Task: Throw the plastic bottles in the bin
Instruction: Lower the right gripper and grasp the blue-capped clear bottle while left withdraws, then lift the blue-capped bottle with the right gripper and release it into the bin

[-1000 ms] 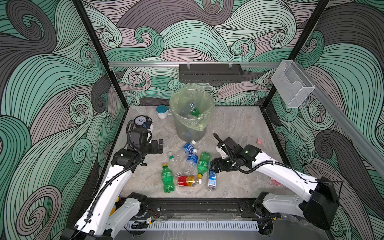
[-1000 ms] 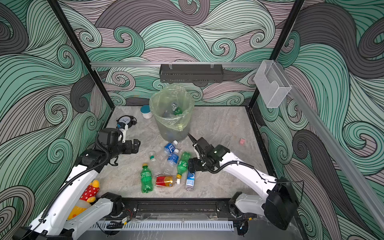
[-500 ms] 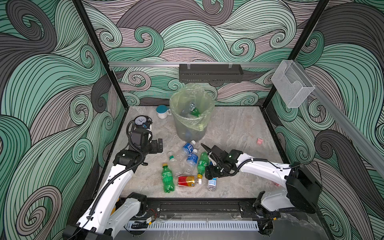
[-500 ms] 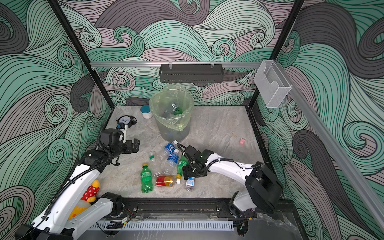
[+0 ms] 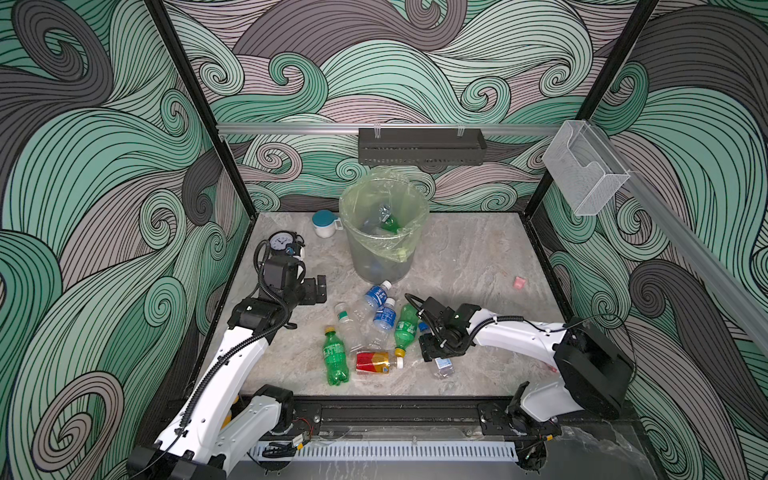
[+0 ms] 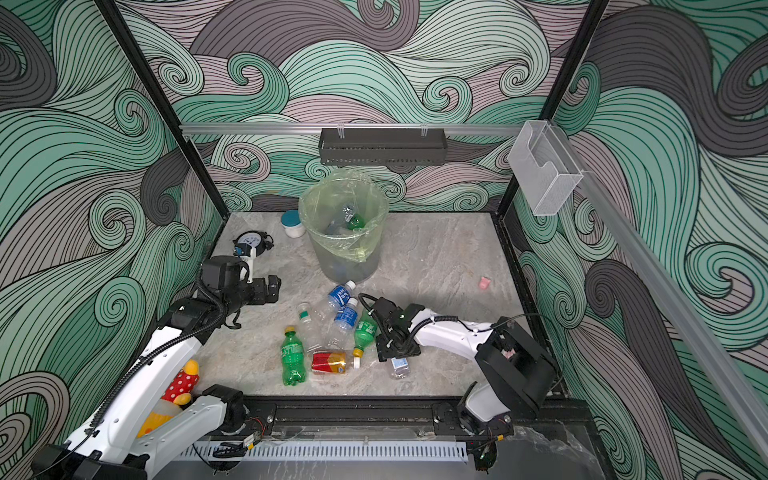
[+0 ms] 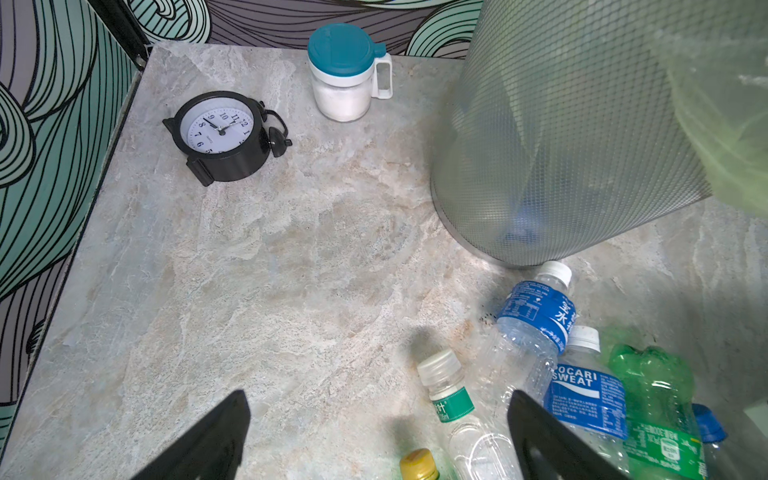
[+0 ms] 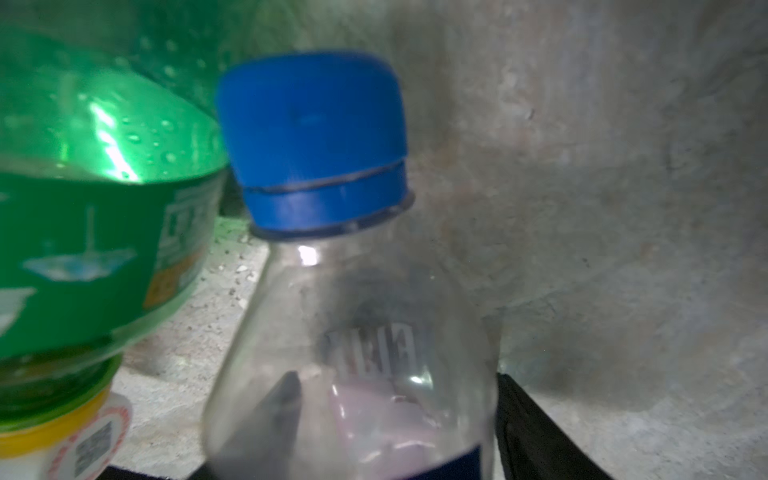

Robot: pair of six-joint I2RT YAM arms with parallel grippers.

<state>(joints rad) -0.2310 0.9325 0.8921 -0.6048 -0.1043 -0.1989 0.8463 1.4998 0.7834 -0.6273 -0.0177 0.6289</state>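
The right gripper (image 5: 436,351) was lowered to the counter (image 5: 465,257) at the right edge of a cluster of plastic bottles. Its jaws were set astride a clear bottle with a blue cap (image 8: 353,332), which lay on its side. In the right wrist view one finger (image 8: 536,432) was seen close against the bottle's wall and the other was glimpsed only through the plastic, so whether the bottle was actually clamped could not be told. A green bottle with a yellow cap (image 8: 83,249) lay just beside it. In both top views the rest of the cluster was spread to the left of that gripper: two blue-labelled bottles (image 5: 376,296), a clear bottle with a green label (image 5: 347,322), a second green bottle (image 5: 334,357) and a red-and-yellow bottle (image 5: 374,362), all lying flat. The left gripper (image 5: 316,289) was held above bare counter at the left of the cluster, its jaws released and spread wide. The bin (image 5: 374,262) stood upright at the back middle of the counter, behind the cluster and apart from both grippers. It was lined with a yellow-green bag, and a few bottles were seen inside, a green one (image 5: 389,224) among them. An alarm clock (image 7: 220,133) and a white jar with a teal lid (image 7: 345,70) stood to the left of the bin.
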